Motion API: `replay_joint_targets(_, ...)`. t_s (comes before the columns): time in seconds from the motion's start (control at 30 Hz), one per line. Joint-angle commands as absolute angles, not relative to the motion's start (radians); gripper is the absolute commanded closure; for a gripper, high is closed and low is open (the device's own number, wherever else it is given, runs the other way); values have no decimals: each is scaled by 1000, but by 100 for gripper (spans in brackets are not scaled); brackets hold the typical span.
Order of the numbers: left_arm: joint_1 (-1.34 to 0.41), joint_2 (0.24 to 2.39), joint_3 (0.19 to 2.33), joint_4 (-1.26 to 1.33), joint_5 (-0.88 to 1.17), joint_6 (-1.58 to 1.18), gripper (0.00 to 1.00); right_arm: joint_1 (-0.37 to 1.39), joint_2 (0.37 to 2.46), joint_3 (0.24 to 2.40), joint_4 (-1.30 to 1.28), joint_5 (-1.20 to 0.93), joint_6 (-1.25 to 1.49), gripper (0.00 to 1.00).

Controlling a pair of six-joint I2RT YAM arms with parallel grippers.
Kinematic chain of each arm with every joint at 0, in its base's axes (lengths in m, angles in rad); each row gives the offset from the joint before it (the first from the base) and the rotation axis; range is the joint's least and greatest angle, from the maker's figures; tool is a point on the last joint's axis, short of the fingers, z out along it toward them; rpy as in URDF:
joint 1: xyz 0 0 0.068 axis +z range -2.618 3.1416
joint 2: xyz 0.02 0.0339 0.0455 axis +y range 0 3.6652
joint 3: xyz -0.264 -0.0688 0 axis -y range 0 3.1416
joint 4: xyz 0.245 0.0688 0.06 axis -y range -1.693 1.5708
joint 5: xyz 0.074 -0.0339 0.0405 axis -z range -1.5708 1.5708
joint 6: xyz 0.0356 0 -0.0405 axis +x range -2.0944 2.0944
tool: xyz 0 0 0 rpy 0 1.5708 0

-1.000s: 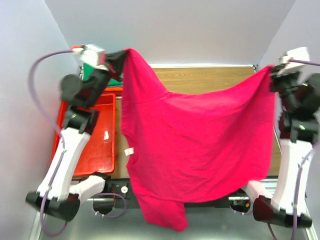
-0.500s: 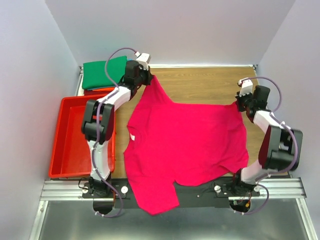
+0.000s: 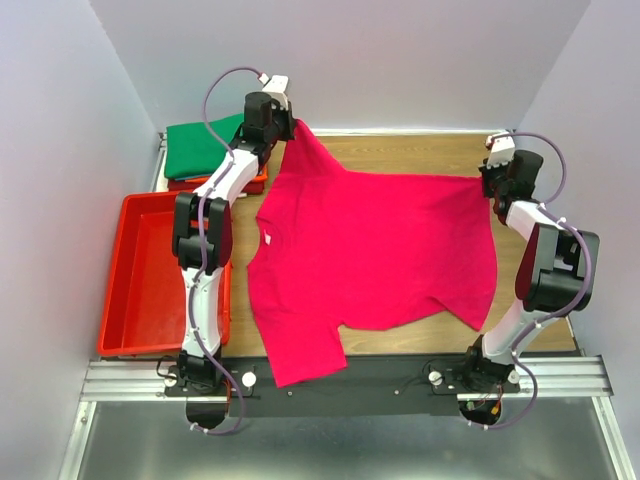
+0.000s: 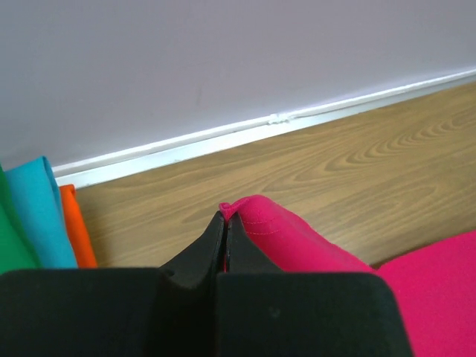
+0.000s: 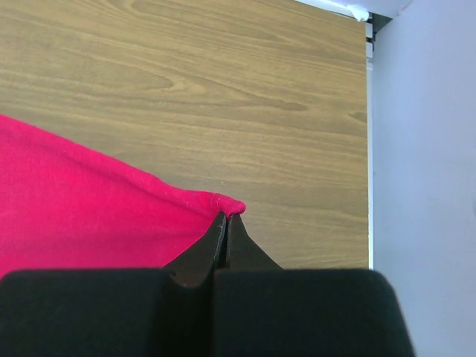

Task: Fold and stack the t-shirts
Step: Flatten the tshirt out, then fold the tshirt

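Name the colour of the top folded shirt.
The top folded shirt is green, clearest in the top external view.

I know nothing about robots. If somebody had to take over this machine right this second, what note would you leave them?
Left gripper: shut on the far left corner of the pink shirt.
Right gripper: shut on its far right corner.
Shirt: spread unfolded on the table, with one part hanging over the near edge.
Stack of folded shirts, green on top: far left corner, behind the red tray.
Done: pink shirt laid out; the others are folded.
Left: let go, fold the pink shirt, put it on the stack.
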State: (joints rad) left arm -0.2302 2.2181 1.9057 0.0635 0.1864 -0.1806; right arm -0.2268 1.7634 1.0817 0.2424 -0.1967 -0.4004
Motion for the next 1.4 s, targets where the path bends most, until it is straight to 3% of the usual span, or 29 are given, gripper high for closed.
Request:
replay_joint_targets(0.0, -216, 2255, 1954, 35, 175, -173, 100, -238, 1767, 1108, 290, -198, -382, 100)
replay_joint_targets(0.2, -215, 2230, 1962, 41, 218, -140, 100, -238, 1746, 1103, 290, -219, -342, 100)
replay_joint_targets(0.87, -215, 1798, 1435, 192, 299, -149, 100, -270, 1606, 943, 296, -265, -328, 100)
replay_joint_targets(1.37, -215, 1658, 1286, 149, 318, -135, 100, -313, 1618, 899, 360, -273, -314, 100)
